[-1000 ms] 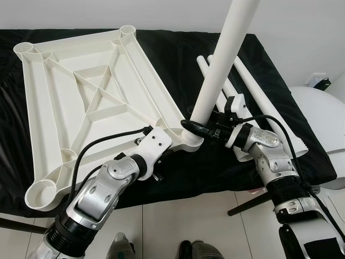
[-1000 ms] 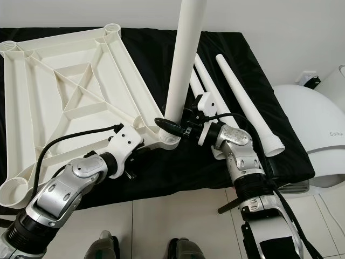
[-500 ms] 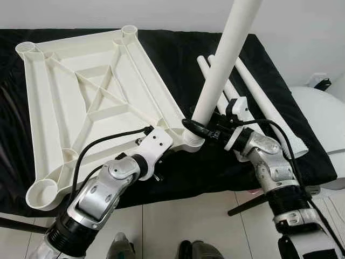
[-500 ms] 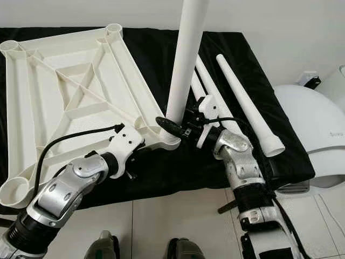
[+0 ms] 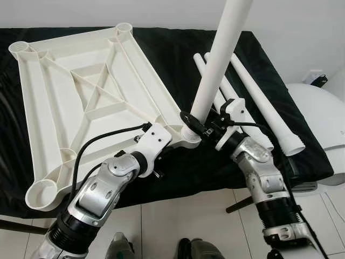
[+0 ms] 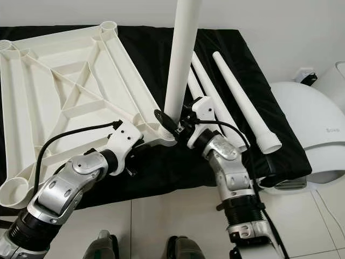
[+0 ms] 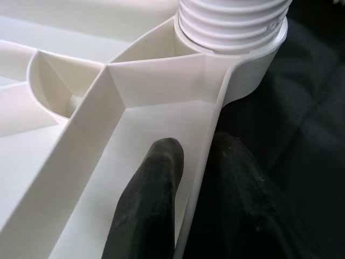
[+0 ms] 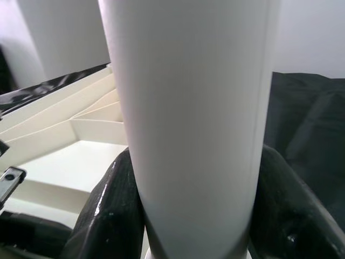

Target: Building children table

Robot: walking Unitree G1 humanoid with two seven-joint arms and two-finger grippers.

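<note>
The white table top (image 5: 33,108) lies upside down on a black cloth. One white leg (image 5: 215,70) stands upright, leaning slightly, in the threaded socket (image 7: 232,21) at the near right corner. My right gripper (image 5: 197,123) is shut on this leg just above the socket; its black fingers (image 8: 110,210) wrap both sides of the leg (image 8: 188,108). My left gripper (image 7: 194,189) is shut on the table top's rim beside that corner, with one finger (image 7: 151,199) inside the rim and one outside.
Three loose white legs (image 5: 261,105) lie on the cloth to the right of the standing leg. A white rounded appliance (image 5: 323,124) stands at the far right. The cloth's front edge (image 5: 188,189) drops to a tiled floor near my feet (image 5: 121,249).
My right wrist has turned around the standing leg and its forearm has swung in under the hand. The left gripper keeps its hold on the rim. The camera has shifted slightly.
</note>
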